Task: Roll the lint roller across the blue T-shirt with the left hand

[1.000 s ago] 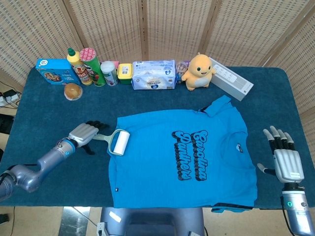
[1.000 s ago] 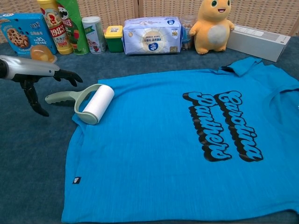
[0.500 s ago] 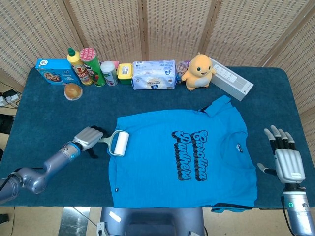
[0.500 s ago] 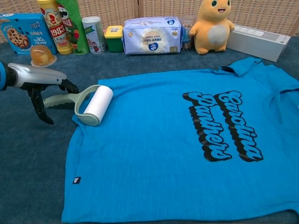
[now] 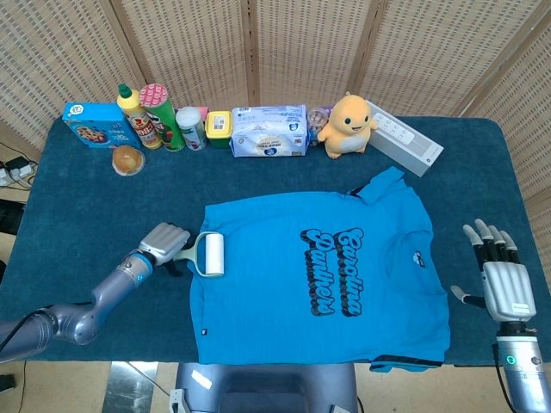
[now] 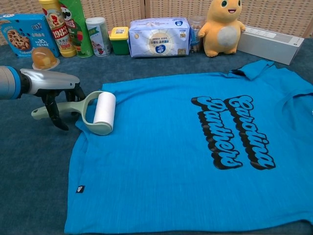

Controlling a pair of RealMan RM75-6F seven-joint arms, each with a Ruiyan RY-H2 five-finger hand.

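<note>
Gripping: left hand point(image 6: 49, 88) sits over the roller point(image 6: 95, 113) handle, dark fingers point(image 6: 55, 108) curled down around it; a firm hold cannot be told.
Right hand: the hand point(image 5: 504, 280) hovers above the bench point(image 5: 77, 202) at the near right, fingers spread, holding nothing, apart from the shirt point(image 6: 195, 147).
Roller place: white drum rests on the shirt's left hem edge, handle out over bare bench toward the left hand.
Roller axis: handle runs left to right; the drum's long axis lies near to far, so it should roll rightward across the shirt.
Risk, grip: a loose hold could let the handle twist, so the drum skids instead of turning.
Risk, cloth: the sticky drum may lift or bunch the loose hem edge when pushed.
Far row: snack boxes, cans, tissue pack point(image 5: 269, 131), yellow toy point(image 5: 346, 126), well apart from the roller.
</note>
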